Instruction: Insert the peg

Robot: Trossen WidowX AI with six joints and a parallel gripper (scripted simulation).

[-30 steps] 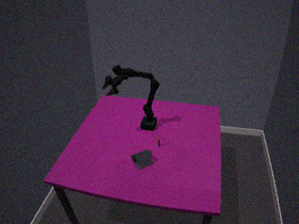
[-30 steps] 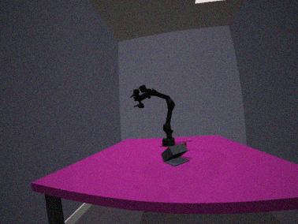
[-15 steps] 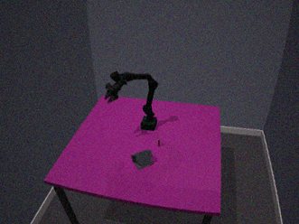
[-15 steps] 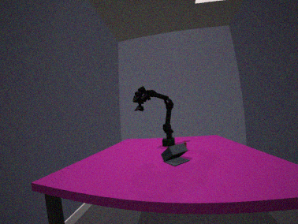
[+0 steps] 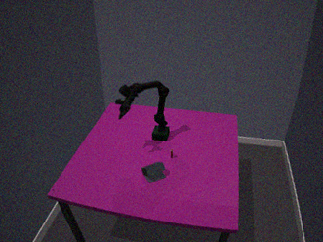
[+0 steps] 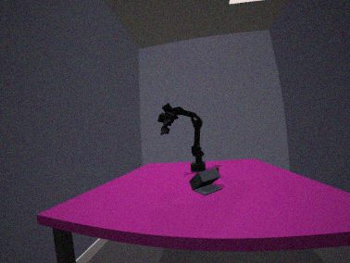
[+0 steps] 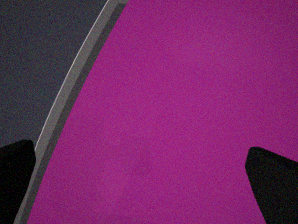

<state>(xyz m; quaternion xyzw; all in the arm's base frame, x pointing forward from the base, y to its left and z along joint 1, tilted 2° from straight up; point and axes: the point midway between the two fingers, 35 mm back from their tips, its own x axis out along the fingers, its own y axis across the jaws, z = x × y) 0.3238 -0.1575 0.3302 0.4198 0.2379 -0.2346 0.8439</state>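
A small thin peg (image 5: 171, 153) stands upright on the magenta table (image 5: 107, 154) (image 6: 139, 204) (image 7: 186, 96), between the arm's base and the panel. The grey sloped panel (image 5: 153, 172) (image 6: 206, 180) sits in front of the base; its hole is too small to make out. My gripper (image 5: 121, 114) (image 6: 163, 131) is open and empty, held high over the table's far left part, well away from the peg and the panel. In the wrist view only its two dark fingertips show at the lower corners, and the peg is not in that view.
The arm's base (image 5: 161, 133) (image 6: 197, 166) stands behind the peg. A pale floor border (image 5: 33, 240) (image 7: 80, 70) runs beside the table's left edge, and grey walls stand behind the table.
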